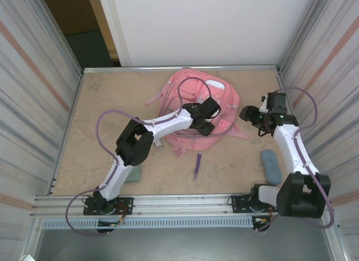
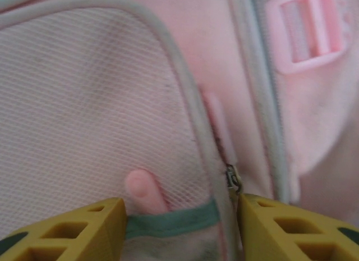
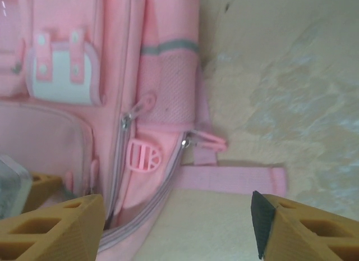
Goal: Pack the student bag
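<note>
The pink student bag (image 1: 193, 98) lies flat at the back middle of the table, its white-and-pink patch (image 3: 61, 70) facing up. My left gripper (image 1: 205, 118) is down on the bag's front right part. In the left wrist view its yellow fingers (image 2: 84, 227) stand apart on either side of a mesh pocket's teal hem (image 2: 174, 219), beside a pink zip pull (image 2: 145, 191); nothing is clamped, so it is open. My right gripper (image 1: 247, 113) hovers just right of the bag, open, with the bag's zipped edge (image 3: 140, 213) and a pink strap (image 3: 230, 179) below it.
A purple pen (image 1: 197, 164) lies on the table in front of the bag. A blue-grey case (image 1: 271, 165) sits near the right arm, and a green flat item (image 1: 134, 173) lies beside the left arm. Striped curtains close in both sides.
</note>
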`<action>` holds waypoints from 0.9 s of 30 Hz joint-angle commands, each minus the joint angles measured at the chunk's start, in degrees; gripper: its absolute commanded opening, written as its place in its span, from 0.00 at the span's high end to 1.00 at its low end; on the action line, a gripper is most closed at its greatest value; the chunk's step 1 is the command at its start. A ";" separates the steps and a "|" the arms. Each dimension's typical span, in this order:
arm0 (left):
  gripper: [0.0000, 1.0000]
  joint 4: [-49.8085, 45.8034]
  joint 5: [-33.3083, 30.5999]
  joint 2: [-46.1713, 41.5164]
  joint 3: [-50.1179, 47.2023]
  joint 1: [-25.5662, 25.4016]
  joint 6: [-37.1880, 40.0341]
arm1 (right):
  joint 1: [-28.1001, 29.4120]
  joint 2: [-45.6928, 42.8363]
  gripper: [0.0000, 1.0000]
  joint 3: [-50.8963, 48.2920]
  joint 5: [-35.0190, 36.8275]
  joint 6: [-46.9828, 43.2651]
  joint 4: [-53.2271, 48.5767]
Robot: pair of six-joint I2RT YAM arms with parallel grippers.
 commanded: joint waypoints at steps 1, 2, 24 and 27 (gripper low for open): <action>0.60 -2.14 -8.57 1.96 1.43 0.21 -3.44 | 2.43 4.35 0.31 2.93 -1.44 -0.48 -2.36; 0.73 -1.98 -7.36 2.07 1.56 0.21 -3.58 | 2.74 6.27 0.31 3.75 -0.52 0.48 -2.97; 1.00 1.70 9.11 -12.50 2.71 1.10 -6.52 | 6.50 35.77 0.46 18.86 -14.73 21.62 8.42; 1.00 2.09 10.48 -13.12 2.93 1.24 -6.76 | 6.41 37.97 0.53 20.78 -13.91 22.45 8.20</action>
